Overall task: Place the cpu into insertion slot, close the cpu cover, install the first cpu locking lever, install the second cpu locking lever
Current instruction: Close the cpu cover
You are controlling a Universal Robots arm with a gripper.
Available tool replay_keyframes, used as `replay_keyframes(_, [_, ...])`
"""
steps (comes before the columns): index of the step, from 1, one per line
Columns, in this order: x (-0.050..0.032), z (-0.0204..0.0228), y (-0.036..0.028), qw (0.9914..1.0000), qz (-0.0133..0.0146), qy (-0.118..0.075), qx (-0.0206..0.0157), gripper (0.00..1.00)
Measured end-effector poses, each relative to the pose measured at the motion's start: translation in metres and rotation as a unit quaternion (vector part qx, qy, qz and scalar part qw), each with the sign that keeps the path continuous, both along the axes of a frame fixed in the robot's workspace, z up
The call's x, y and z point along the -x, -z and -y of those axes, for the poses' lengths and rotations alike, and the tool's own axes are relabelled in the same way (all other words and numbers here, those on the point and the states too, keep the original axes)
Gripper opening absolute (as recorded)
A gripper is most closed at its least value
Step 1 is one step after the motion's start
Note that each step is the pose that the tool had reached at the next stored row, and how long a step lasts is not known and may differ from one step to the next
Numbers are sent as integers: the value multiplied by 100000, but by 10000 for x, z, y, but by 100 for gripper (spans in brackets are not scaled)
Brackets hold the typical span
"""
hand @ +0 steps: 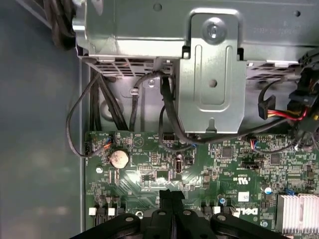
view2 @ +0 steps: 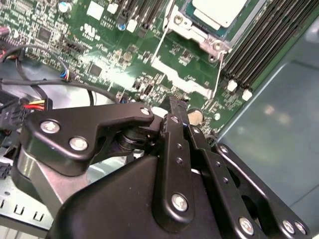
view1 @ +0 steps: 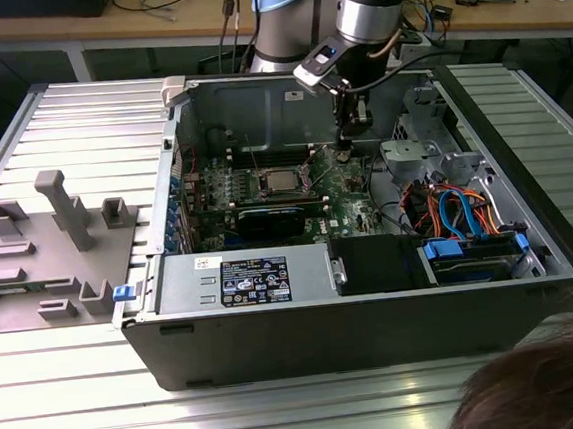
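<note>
**Cpu (view2: 220, 10) seated in the insertion slot (view1: 263, 183): snag risk at the board**

The gripper (hand: 171, 195) is closed, its fingertips pressed together with nothing held. It is poised low over the green circuit board (hand: 149, 174), near a coin cell (hand: 119, 158). In the exterior view it is placed to that view's right of the slot. The cpu cover (view2: 197, 31) appears to be open, tilted up away from the chip, which is partly cropped. If the tip is swept across too low, a thin wire lever (view2: 218, 69) could be bent or board parts scraped. The lever would be left unlatched by a glancing contact.
</note>
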State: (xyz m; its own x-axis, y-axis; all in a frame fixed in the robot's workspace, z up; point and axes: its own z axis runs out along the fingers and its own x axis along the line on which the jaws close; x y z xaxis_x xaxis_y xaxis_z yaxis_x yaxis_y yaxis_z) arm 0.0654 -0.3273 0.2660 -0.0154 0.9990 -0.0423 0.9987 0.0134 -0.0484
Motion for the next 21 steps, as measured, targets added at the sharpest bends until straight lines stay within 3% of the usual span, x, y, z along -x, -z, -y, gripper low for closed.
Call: replay_keyframes(21, [301, 0, 21, 100000, 1, 0, -266, 11])
